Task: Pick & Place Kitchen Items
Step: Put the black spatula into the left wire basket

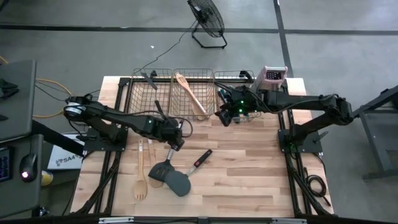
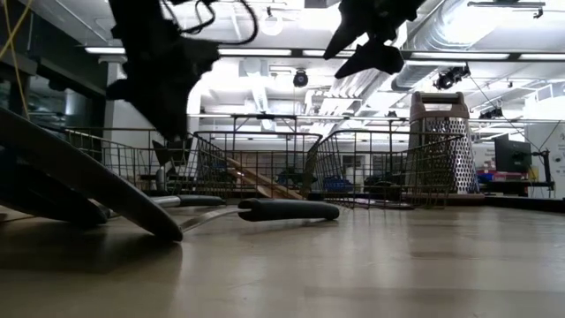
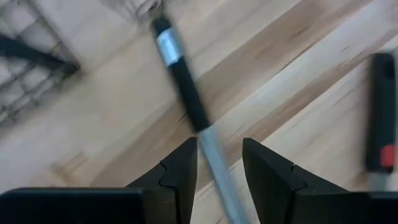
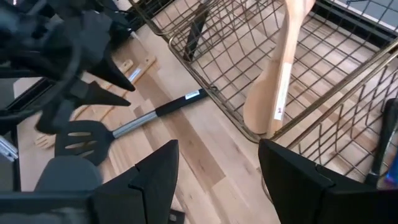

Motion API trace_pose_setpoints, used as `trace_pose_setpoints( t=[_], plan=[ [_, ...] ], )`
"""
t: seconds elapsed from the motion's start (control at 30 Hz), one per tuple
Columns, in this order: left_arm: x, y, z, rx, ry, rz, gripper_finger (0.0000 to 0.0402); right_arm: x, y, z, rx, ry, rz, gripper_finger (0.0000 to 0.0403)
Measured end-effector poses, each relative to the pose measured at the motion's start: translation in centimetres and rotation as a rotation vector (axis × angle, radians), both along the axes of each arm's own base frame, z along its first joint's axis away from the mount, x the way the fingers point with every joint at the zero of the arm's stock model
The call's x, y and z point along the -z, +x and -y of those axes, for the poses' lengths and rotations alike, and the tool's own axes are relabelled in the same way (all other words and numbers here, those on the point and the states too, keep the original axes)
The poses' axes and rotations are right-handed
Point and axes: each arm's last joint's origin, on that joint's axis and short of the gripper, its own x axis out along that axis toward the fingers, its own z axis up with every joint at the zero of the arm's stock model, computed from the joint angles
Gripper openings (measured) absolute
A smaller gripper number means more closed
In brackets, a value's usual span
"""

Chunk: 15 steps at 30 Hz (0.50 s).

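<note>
1. The left gripper (image 1: 176, 142) hangs over the table, its dark fingers (image 3: 180, 171) parted either side of the metal shaft of the black-handled slotted spatula (image 4: 134, 121), not yet clenched.
2. That spatula lies on the pale wooden table (image 1: 249, 174), just outside the wire mesh baskets (image 1: 193, 78).
3. The right gripper (image 1: 222, 116), released and empty, hovers near the baskets.
4. Judged step: picking. Next, the fingers must lower, close, then lift.

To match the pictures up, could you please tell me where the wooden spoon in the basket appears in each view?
High view: wooden spoon lies slantwise in the middle basket, far table edge.
Low view: the spoon slopes behind the wire, centre.
Left wrist view: not in it.
Right wrist view: the spoon, upper right, inside the basket.
Shared landmark: that basket's wire mesh.
</note>
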Motion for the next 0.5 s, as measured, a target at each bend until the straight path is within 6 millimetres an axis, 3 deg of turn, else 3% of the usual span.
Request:
trace_pose_setpoints(
  t=[0.17,0.5],
  plan=[
    [1.2,0.2,0.1,-0.034,-0.033,-0.055,0.0147,-0.1,0.2,-0.5,-0.015,-0.004,0.018,0.0215],
    [4.5,2.0,0.7,-0.018,-0.122,-0.150,0.0244,-0.3,0.4,-0.6,-0.021,-0.004,0.043,0.0215]
  ],
)
